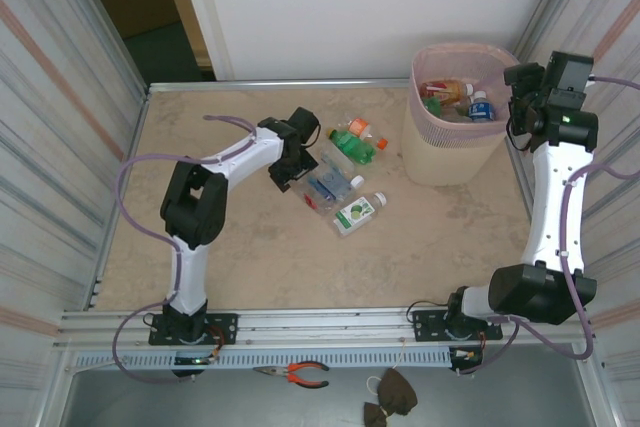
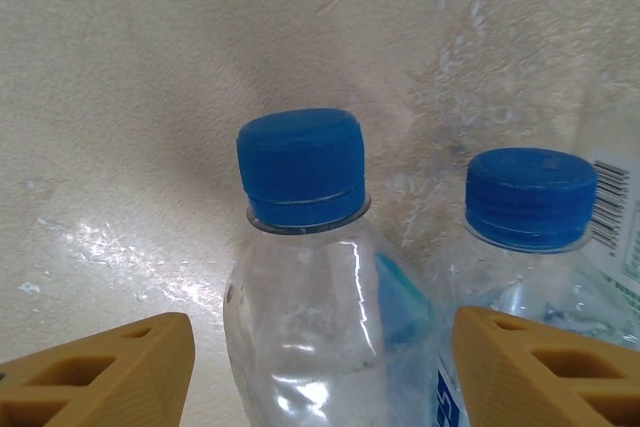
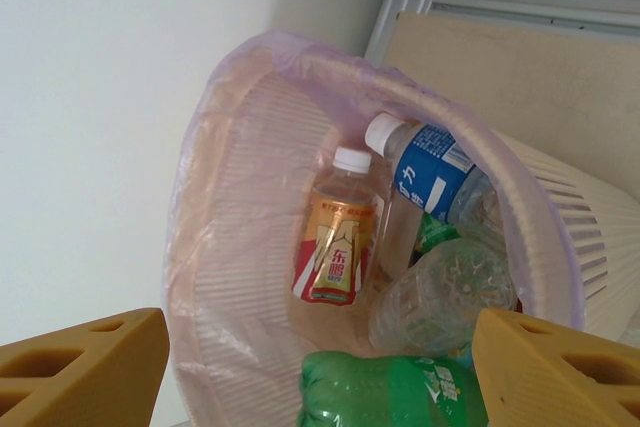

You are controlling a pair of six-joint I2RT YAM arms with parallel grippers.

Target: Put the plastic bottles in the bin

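The bin (image 1: 455,142), pale pink-beige with a slotted upper band and a thin liner, stands at the table's (image 1: 250,247) 1 o'clock. Inside it lie an orange-labelled bottle (image 3: 338,232), a blue-labelled bottle (image 3: 430,172) and a green bottle (image 3: 395,392). More plastic bottles (image 1: 340,182) lie mid-table. The left arm, elbow bent, reaches toward 1 o'clock; the left gripper (image 2: 322,347) stands parted astride a clear blue-capped bottle (image 2: 310,277), with gaps on both sides. The right arm stretches toward 12 o'clock, the right gripper (image 3: 320,347) spread and empty over the bin's mouth
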